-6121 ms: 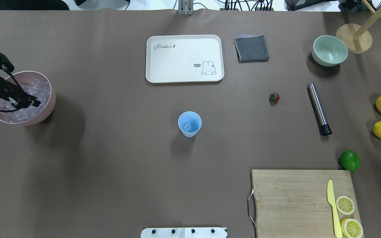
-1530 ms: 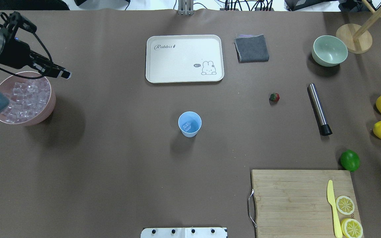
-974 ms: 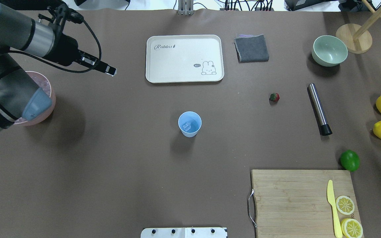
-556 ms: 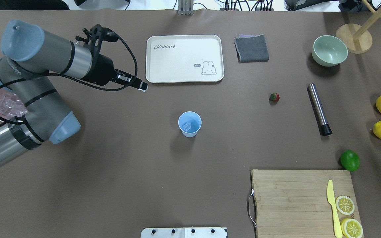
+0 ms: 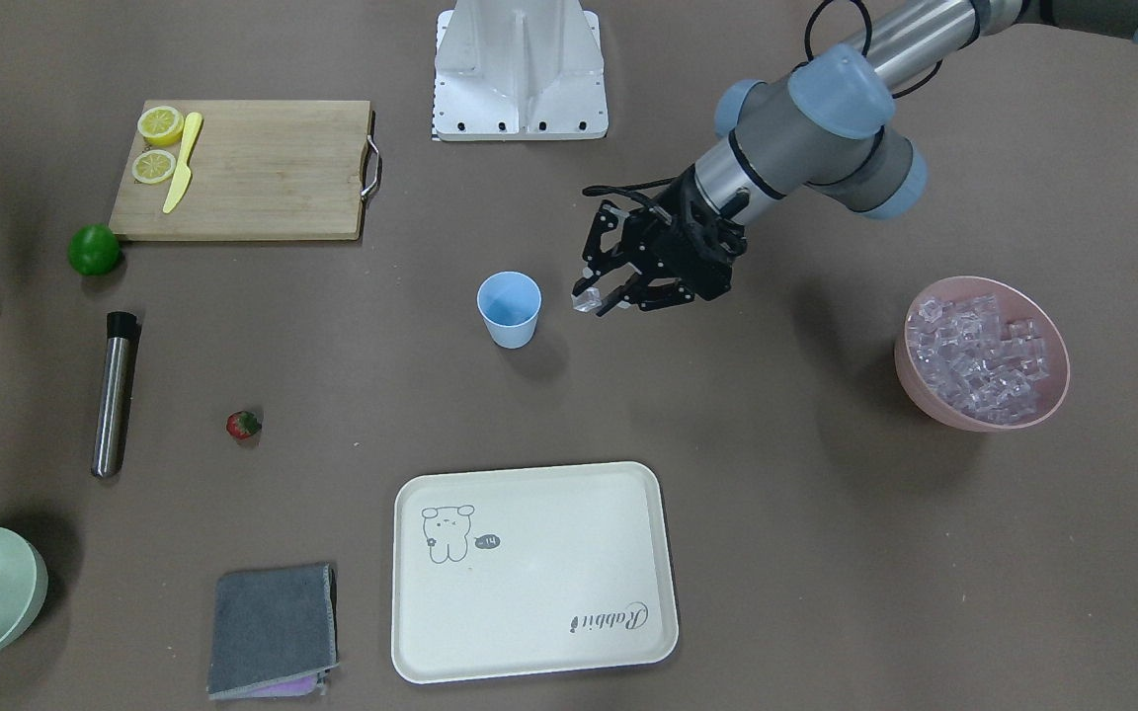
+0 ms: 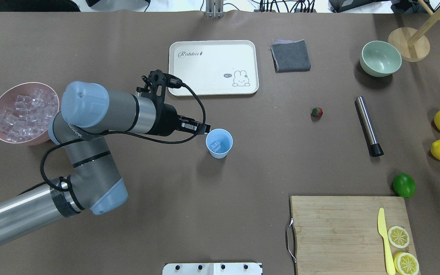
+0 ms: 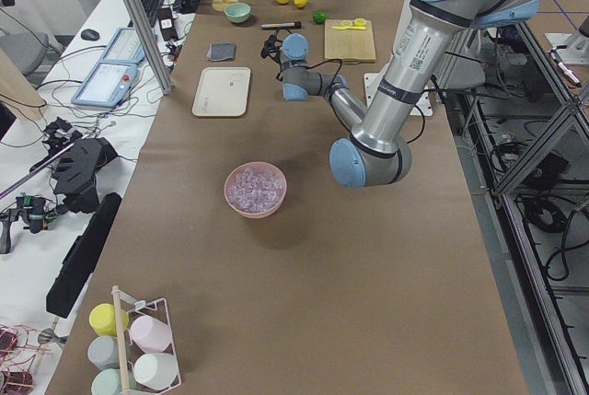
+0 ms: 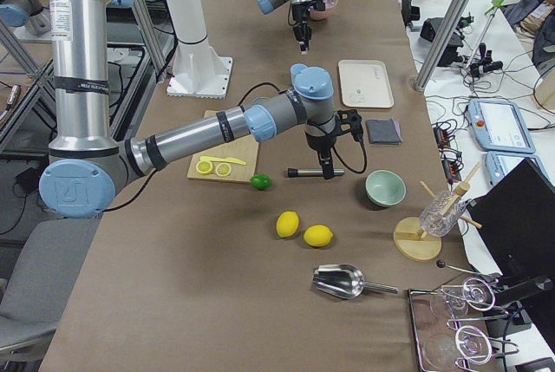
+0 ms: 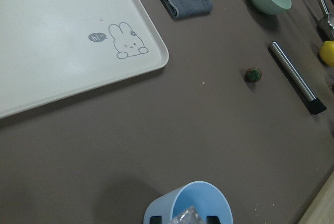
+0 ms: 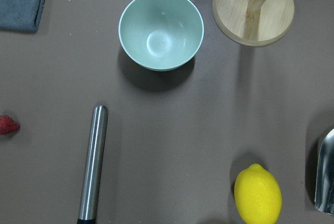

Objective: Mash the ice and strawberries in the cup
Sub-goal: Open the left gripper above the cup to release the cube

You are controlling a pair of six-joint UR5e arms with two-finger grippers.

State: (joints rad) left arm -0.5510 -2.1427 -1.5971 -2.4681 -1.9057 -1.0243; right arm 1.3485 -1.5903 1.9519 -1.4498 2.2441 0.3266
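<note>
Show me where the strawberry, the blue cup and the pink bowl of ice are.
strawberry (image 5: 242,425), front-facing view, on its red flesh.
cup (image 5: 510,332), front-facing view, on its outer wall.
pink bowl (image 5: 921,397), front-facing view, on its outer wall.

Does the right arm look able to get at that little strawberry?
Probably yes: the right claw hangs by the metal rod, near the strawberry, which lies alone on the bare table.

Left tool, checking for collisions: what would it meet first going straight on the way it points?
Probably the near rim of the cup, just ahead of the left tool and its gripped ice cube; height is unclear, so it may pass above.
</note>
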